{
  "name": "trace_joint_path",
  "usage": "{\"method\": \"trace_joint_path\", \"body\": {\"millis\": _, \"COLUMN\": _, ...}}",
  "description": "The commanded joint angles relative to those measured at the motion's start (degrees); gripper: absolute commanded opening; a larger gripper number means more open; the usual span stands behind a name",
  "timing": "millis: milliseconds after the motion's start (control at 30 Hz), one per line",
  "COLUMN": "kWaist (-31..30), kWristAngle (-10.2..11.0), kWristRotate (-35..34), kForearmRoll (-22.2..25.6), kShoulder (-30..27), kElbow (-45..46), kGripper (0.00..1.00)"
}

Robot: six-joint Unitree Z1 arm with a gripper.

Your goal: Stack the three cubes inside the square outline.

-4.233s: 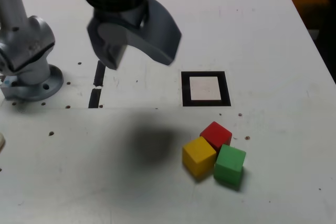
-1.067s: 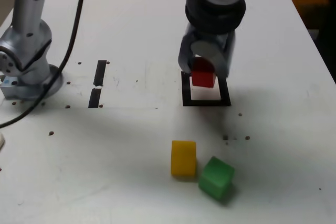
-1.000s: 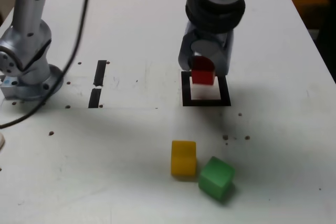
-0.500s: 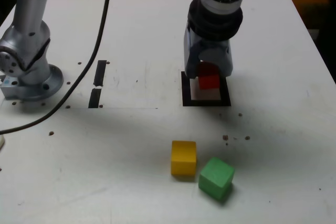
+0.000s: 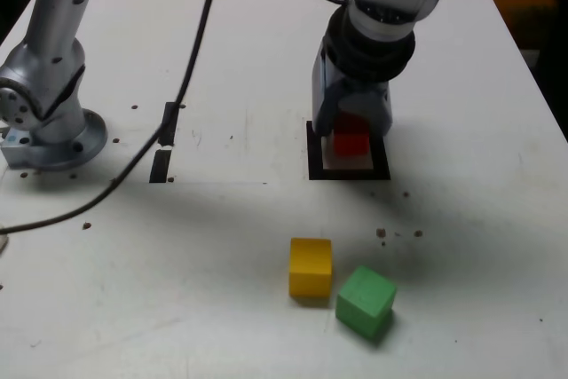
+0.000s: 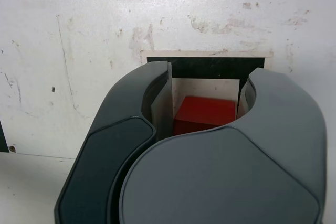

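My gripper (image 5: 351, 146) is shut on the red cube (image 5: 351, 142), held low over the pale centre of the square outline (image 5: 348, 173). Whether the cube touches the surface I cannot tell. In the wrist view the red cube (image 6: 205, 113) sits between the two grey fingers (image 6: 161, 100), with the black tape of the square outline (image 6: 210, 67) just beyond it. The yellow cube (image 5: 311, 265) and the green cube (image 5: 365, 300) lie side by side on the white table, nearer the camera than the outline, apart from the gripper.
The arm's grey base (image 5: 49, 126) stands at the exterior view's left. A black cable (image 5: 182, 86) trails from it across the table. Two short black tape strips (image 5: 166, 123) lie beside the base. The table's right edge (image 5: 541, 77) runs well to the right of the outline.
The gripper has picked up the red cube from beside the other two and brought it low inside the outline. The cable has swung right. The yellow and green cubes have shifted a little.
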Motion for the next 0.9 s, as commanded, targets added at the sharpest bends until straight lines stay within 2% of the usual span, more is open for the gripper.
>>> {"method": "trace_joint_path", "body": {"millis": 0, "kWaist": 0.03, "kWristAngle": 0.09, "kWristRotate": -0.02, "kForearmRoll": 0.34, "kShoulder": 0.12, "kElbow": -0.18, "kGripper": 0.25}}
{"method": "trace_joint_path", "body": {"millis": 33, "kWaist": 0.03, "kWristAngle": 0.05, "kWristRotate": -0.02, "kForearmRoll": 0.47, "kShoulder": 0.27, "kElbow": -0.25, "kGripper": 0.29}}
{"method": "trace_joint_path", "body": {"millis": 267, "kWaist": 0.03, "kWristAngle": -0.49, "kWristRotate": 0.39, "kForearmRoll": 0.79, "kShoulder": 0.89, "kElbow": -0.45, "kGripper": 0.81}}
{"method": "trace_joint_path", "body": {"millis": 367, "kWaist": 0.03, "kWristAngle": -0.62, "kWristRotate": 0.57, "kForearmRoll": 0.87, "kShoulder": 0.87, "kElbow": -0.48, "kGripper": 0.93}}
{"method": "trace_joint_path", "body": {"millis": 467, "kWaist": 0.03, "kWristAngle": -0.72, "kWristRotate": 0.61, "kForearmRoll": 0.92, "kShoulder": 0.78, "kElbow": -0.52, "kGripper": 0.99}}
{"method": "trace_joint_path", "body": {"millis": 667, "kWaist": -0.27, "kWristAngle": -0.66, "kWristRotate": 0.6, "kForearmRoll": 1.83, "kShoulder": -1.38, "kElbow": -1.06, "kGripper": 1.0}}
{"method": "trace_joint_path", "body": {"millis": 767, "kWaist": -2.0, "kWristAngle": -1.07, "kWristRotate": -0.83, "kForearmRoll": 6.74, "kShoulder": -3.85, "kElbow": -3.98, "kGripper": 1.0}}
{"method": "trace_joint_path", "body": {"millis": 867, "kWaist": -4.57, "kWristAngle": -2.77, "kWristRotate": -4.23, "kForearmRoll": 14.49, "kShoulder": -5.1, "kElbow": -7.54, "kGripper": 1.0}}
